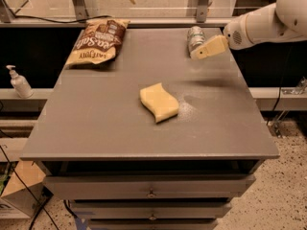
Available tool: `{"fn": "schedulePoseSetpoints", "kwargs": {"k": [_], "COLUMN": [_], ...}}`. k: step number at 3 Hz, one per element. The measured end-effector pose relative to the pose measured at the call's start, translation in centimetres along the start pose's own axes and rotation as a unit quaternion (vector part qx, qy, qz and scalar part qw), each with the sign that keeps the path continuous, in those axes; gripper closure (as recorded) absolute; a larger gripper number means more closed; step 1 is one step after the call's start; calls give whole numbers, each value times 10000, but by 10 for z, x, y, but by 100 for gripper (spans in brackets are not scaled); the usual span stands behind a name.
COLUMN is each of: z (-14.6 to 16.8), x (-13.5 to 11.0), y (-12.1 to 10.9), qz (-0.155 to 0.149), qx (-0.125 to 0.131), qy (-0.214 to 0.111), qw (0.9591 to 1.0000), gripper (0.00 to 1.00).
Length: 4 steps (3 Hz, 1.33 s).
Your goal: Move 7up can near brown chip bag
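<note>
My hand (197,54) hangs just beside the 7up can (194,35), back right on the worktop (96,128), seemingly lining up a grasp; how wide it is I cannot tell. The brown chip bag (98,42) lies well apart, back left.
</note>
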<state>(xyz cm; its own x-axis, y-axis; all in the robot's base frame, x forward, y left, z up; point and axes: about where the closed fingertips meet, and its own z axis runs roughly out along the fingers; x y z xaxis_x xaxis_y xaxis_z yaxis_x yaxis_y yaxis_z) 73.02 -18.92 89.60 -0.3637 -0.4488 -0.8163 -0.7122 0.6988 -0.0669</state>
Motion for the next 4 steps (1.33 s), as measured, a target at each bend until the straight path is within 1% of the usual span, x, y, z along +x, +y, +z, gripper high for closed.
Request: {"fn": "schedulePoseSetpoints", "kwargs": {"k": [1, 2, 3, 4], "z": [28, 52, 73, 87], "x": [-1, -1, -1, -1], "y": [-11, -22, -32, -38], "qz": [325, 617, 788, 888], "qx": [143, 283, 346, 381], "qy": [-340, -669, -800, -853], "qw": [9988, 9954, 9931, 9917], "gripper": [0, 0, 0, 0]}}
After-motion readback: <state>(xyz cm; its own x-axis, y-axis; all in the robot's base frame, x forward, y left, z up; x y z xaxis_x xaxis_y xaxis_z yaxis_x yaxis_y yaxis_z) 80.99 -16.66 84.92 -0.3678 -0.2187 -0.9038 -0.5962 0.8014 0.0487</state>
